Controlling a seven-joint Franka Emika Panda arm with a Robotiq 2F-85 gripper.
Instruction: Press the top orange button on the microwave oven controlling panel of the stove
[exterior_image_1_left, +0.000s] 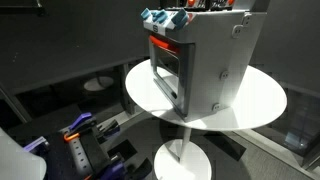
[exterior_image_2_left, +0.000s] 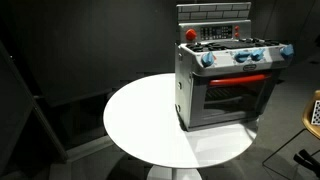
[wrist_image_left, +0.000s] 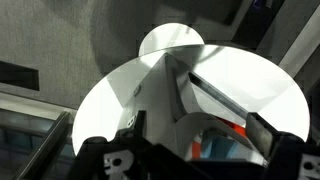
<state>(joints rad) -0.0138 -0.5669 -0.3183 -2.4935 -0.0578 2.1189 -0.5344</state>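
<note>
The light-grey toy stove (exterior_image_1_left: 205, 60) stands on the round white table (exterior_image_1_left: 265, 100), toward its edge. In both exterior views it shows blue knobs, an orange-red front strip and a dark windowed door (exterior_image_2_left: 232, 95). Its raised back panel (exterior_image_2_left: 214, 14) carries a dark control area; I can pick out a round orange-red button there. My gripper (wrist_image_left: 198, 135) shows clearly only in the wrist view. It is open and empty, and it hovers above the stove (wrist_image_left: 160, 100), with a blue knob and the orange strip between its fingers.
The table stands on one white pedestal with a round base (exterior_image_1_left: 183, 160) on a dark floor. Purple and blue gear (exterior_image_1_left: 75, 130) sits on a black platform beside the table. A yellow-rimmed object (exterior_image_2_left: 314, 110) sits at the frame edge past the stove.
</note>
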